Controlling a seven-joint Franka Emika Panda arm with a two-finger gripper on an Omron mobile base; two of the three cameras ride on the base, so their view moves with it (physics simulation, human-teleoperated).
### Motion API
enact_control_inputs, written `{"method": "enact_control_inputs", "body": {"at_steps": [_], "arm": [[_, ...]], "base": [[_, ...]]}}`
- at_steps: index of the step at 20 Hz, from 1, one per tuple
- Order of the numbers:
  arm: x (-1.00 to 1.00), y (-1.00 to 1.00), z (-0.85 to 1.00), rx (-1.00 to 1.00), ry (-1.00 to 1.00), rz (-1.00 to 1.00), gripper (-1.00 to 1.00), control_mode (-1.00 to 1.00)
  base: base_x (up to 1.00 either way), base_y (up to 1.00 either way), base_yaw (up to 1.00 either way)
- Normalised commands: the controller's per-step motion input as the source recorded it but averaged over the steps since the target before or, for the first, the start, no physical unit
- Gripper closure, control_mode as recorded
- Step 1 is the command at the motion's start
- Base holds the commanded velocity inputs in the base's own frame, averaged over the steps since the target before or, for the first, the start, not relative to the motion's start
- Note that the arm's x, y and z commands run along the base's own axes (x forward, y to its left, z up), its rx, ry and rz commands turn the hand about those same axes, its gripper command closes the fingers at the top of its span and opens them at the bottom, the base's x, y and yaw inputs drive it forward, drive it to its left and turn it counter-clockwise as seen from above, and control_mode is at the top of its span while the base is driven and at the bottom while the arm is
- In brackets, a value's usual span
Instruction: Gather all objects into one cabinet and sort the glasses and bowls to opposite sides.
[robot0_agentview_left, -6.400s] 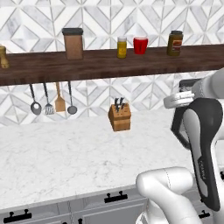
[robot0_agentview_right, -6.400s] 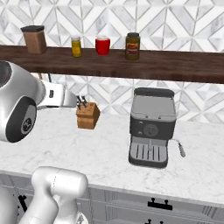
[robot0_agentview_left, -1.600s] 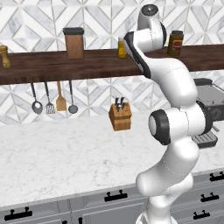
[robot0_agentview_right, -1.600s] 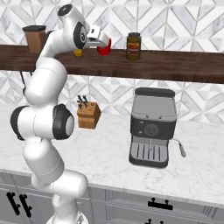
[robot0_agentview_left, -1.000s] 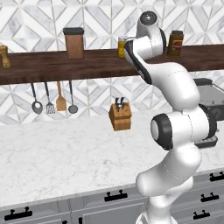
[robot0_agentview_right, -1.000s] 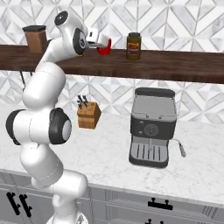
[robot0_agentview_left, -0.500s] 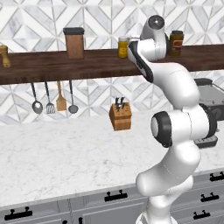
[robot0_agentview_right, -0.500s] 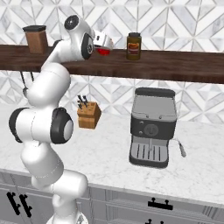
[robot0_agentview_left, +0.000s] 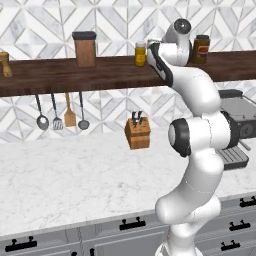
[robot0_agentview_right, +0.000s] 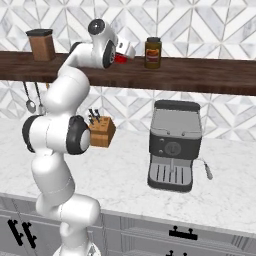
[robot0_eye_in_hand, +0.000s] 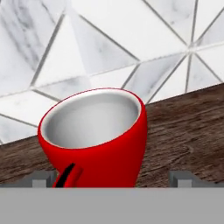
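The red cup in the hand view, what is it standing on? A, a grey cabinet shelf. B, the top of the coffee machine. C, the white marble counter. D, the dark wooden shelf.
D: the red cup stands on the dark wooden shelf, with brown wood grain beside it and the tiled wall behind.

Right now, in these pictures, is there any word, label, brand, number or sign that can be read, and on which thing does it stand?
None can be read.
Brown jar on the dark wooden shelf: a yellow and red label, too blurred to read.
Coffee machine: a round dial, no readable marking.
Red cup, brown canister, yellow jar, knife block: no text.
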Motion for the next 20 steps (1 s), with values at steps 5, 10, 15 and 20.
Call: {"method": "enact_control_inputs", "body": {"at_steps": [5, 10, 15, 20], "arm": [[0.2, 0.14, 0.04, 0.01, 0.04, 0.0, -1.0, -1.0], [0.0, 0.05, 0.0, 0.0, 0.19, 0.0, -1.0, -1.0], [0.0, 0.0, 0.0, 0.0, 0.02, -0.05, 1.0, -1.0], [0.0, 0.0, 0.0, 0.0, -0.03, -0.1, 1.0, -1.0]], "base": [[0.0, 0.0, 0.0], [0.0, 0.0, 0.0], [0.0, 0.0, 0.0], [0.0, 0.0, 0.0]]}}
